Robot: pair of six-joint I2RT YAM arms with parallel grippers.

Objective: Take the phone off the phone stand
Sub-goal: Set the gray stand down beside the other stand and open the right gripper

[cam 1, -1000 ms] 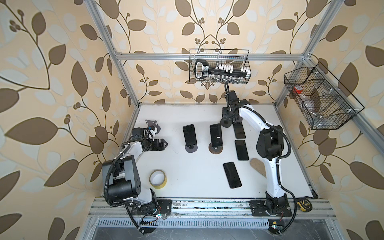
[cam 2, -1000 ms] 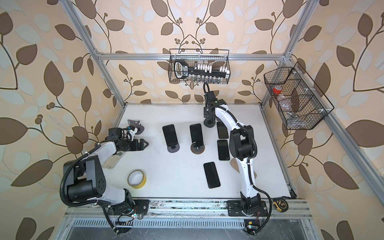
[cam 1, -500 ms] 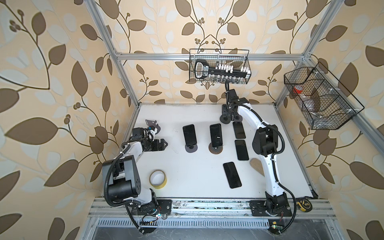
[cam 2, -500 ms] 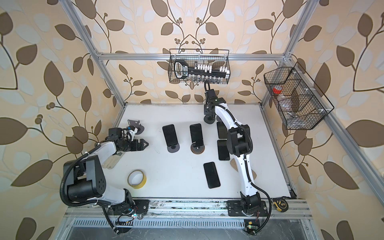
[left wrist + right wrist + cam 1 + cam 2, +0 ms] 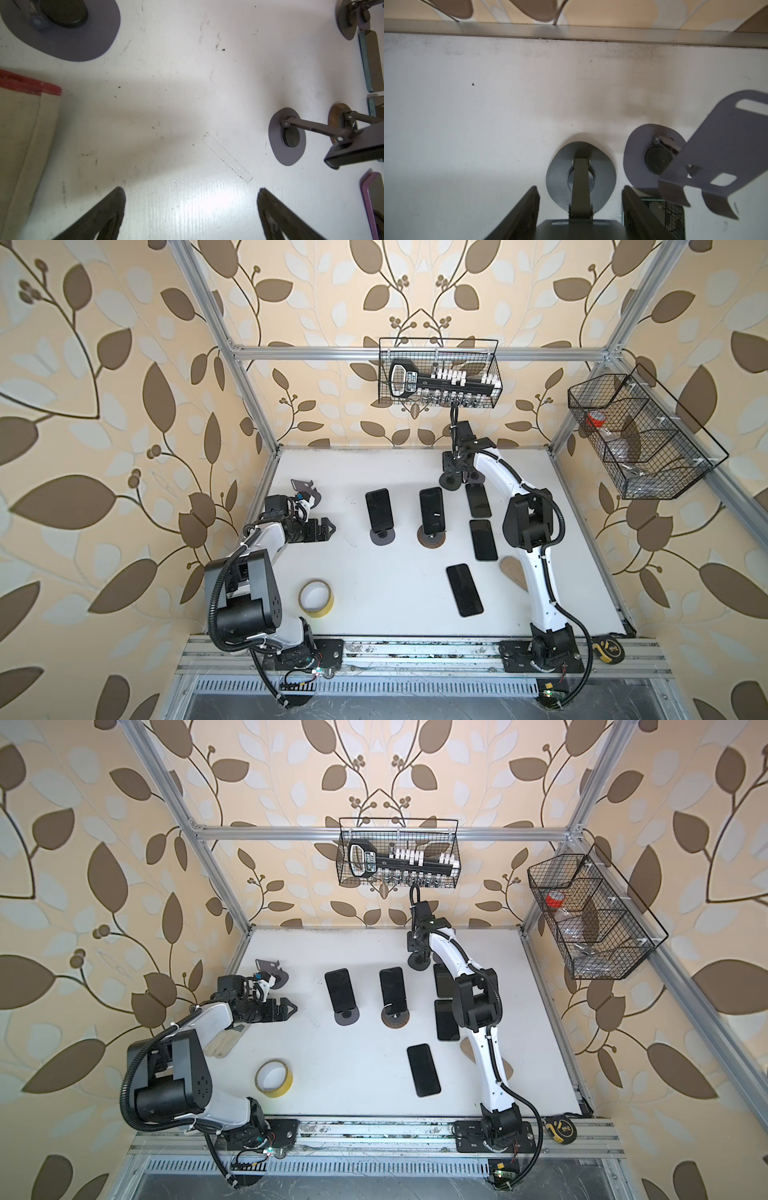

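Item: right gripper, jaws parted about the empty dark phone stand, grip undeterminable, and left gripper, splayed and empty, stood clear of the phone propped on its grey-based stand; the judged hazard was retreating jaws snagging and toppling the dark stand onto the flat phone beside it.

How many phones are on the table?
5. Two lean on stands: left phone, middle phone. Three lie flat on the right: far phone, next phone, near phone. More may hide behind the right arm.
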